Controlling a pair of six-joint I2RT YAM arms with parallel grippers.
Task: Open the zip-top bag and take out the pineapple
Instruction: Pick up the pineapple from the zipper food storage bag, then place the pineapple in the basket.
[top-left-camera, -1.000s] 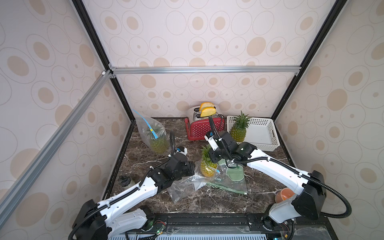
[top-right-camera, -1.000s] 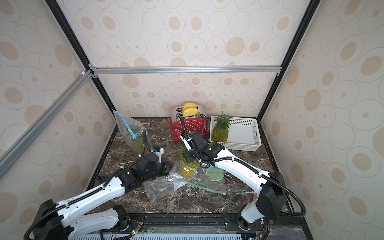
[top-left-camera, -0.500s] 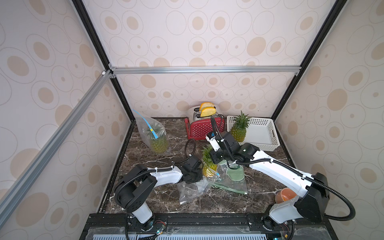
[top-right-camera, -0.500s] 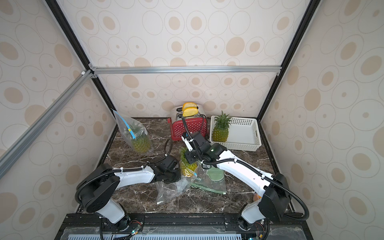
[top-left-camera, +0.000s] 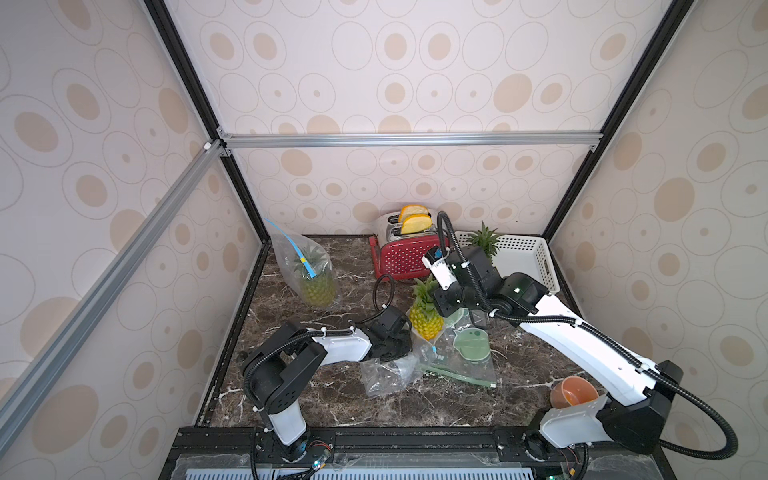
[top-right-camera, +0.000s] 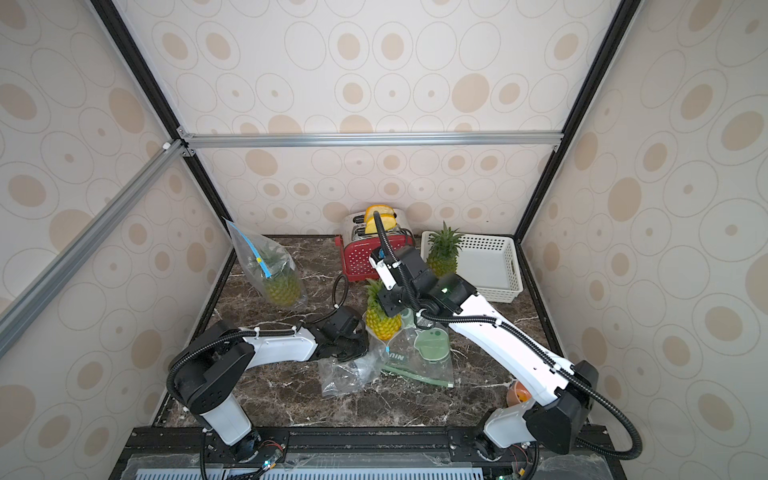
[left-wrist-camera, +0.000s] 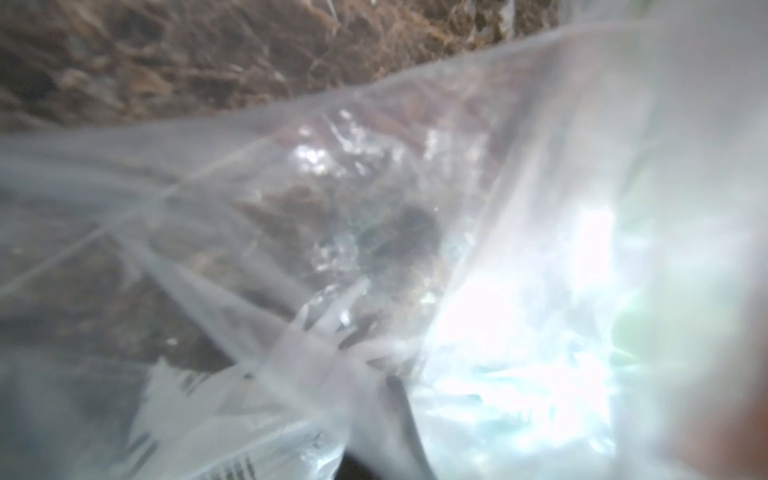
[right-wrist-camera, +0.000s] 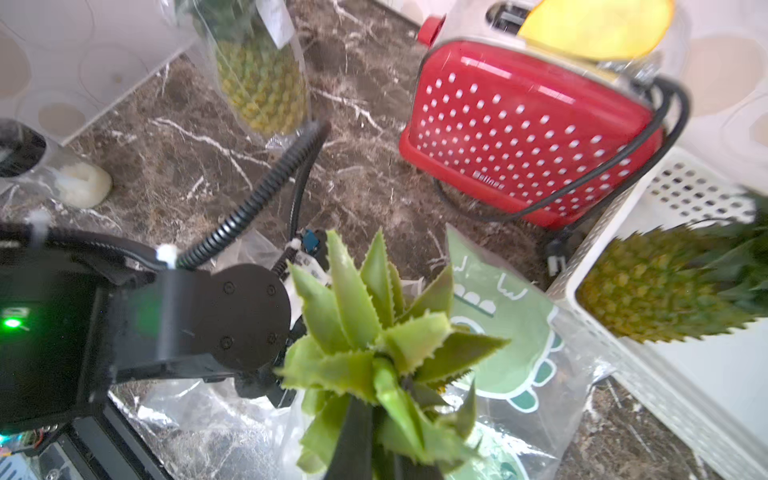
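1. On the marble table, the work sat in the middle, in front of the red toaster and the white basket.
2. The right gripper reached down from above. Its jaws were closed almost fully on the leafy crown of the pineapple, and the right wrist view showed a dark finger buried among the leaves.
3. The left gripper lay low on the table, just beside the fruit. Its jaws were fully closed, and its wrist view showed only crumpled clear film, so it was apparently pinching the plastic to anchor it.
4. The zip-top bag, clear with a blue slider, lay crumpled and slack. Its mouth was at the pineapple's base, so the opening step looked done. Whether the crumpled clear plastic by the left gripper was part of the same bag could not be told.
5. The pineapple stood upright with most of its body above the film and its base at the bag's mouth. Whether the base was fully free could not be told.
6. What seemed left was to lift the fruit clear and set it down.
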